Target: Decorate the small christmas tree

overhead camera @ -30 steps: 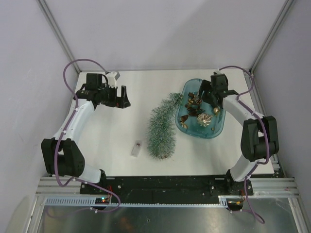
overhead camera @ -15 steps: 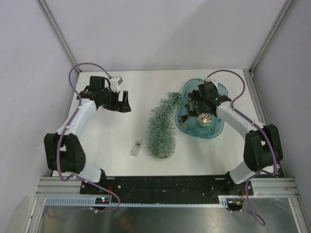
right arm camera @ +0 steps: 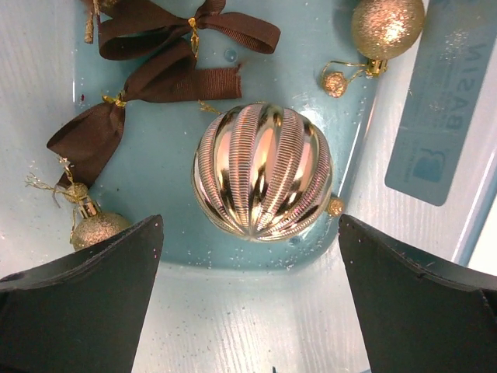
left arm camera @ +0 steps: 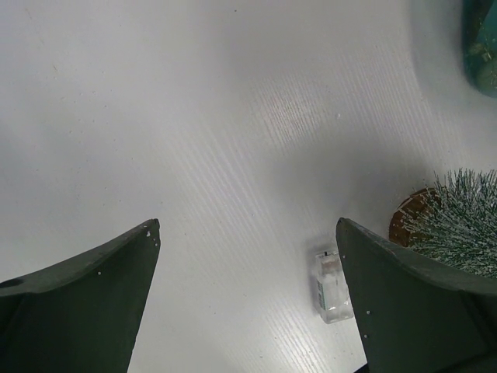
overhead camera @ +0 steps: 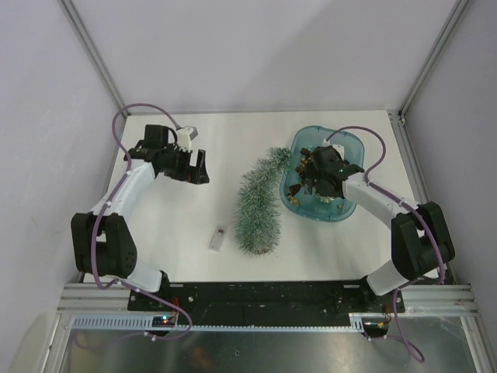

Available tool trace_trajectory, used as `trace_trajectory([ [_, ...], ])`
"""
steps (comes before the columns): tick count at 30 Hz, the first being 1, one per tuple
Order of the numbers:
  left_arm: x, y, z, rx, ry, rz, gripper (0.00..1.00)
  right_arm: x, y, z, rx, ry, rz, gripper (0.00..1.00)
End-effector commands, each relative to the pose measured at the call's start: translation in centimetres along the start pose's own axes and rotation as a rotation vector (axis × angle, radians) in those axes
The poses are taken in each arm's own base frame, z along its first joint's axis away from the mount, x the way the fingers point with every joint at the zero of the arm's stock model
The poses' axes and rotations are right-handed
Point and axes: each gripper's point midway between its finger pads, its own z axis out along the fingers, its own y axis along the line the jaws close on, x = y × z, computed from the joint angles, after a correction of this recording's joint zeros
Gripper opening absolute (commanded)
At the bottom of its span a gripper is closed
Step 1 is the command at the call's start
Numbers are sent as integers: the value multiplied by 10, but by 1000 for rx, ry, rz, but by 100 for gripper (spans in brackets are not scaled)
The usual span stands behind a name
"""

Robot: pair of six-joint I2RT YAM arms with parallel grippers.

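On the left, the left hand (overhead camera: 199, 167) hovers above bare table (overhead camera: 178, 225), its fingers spread apart and holding nothing. Just right of it, nearer the front edge, lies a small clear plastic block (overhead camera: 218, 238). At centre, the small christmas tree (overhead camera: 258, 206) lies on its side, wooden base towards the front and tip pointing at the blue tray (overhead camera: 304, 137), close beside it.

Over that tray the right hand (right arm camera: 248, 224) hangs with fingers wide apart, empty, straddling a ribbed gold bauble (right arm camera: 262, 171). Brown ribbon bows (right arm camera: 171, 54) and glittery gold balls (right arm camera: 387, 25) lie around it.

The step looks like picking up the bauble. Lowering straight down and closing gently across its widest part would likely suit, since the round, shiny shell may slip or roll. Keeping clear of the ribbons should avoid lifting a tangle.

The table is white with a faint grain. Pale lilac walls enclose it, with metal posts in the back corners.
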Motion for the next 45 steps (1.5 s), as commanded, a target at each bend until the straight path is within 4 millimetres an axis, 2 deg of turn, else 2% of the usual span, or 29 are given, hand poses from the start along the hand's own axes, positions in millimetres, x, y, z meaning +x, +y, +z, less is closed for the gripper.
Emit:
trace_trajectory([
  [1, -8, -6, -12, 18, -47, 49, 100, -1, 7, 10, 0, -12, 3, 99],
  [6, -8, -6, -16, 6, -55, 63, 100, 4, 9, 19, 15, -4, -1, 99],
  [9, -9, -7, -18, 6, -62, 69, 100, 5, 6, 23, 28, -4, 2, 96],
  [15, -13, -8, -22, 4, -78, 84, 100, 5, -1, 23, 40, -9, 11, 81],
  [19, -13, -9, -23, 7, -78, 85, 99, -8, -5, 8, 25, -61, 31, 72],
  [22, -12, -9, -22, 9, -77, 86, 100, -23, -9, -11, 1, -116, 53, 65],
  [26, -11, -10, -23, 11, -78, 93, 100, -45, -11, -46, -78, -205, 96, 63],
  [33, -9, -12, -25, 17, -87, 109, 100, -87, -19, -140, -386, -395, 239, 62],
  [35, -9, -13, -26, 21, -89, 111, 99, -87, -22, -155, -426, -416, 241, 63],
  [37, -9, -13, -25, 25, -89, 112, 100, -78, -24, -147, -409, -368, 226, 72],
  [39, -8, -14, -25, 31, -88, 111, 100, -65, -23, -124, -365, -281, 211, 81],
  [41, -8, -15, -25, 35, -90, 108, 100, -60, -16, -105, -323, -244, 182, 88],
  [45, -5, -15, -25, 33, -90, 110, 100, -74, 1, -76, -285, -269, 155, 98],
])
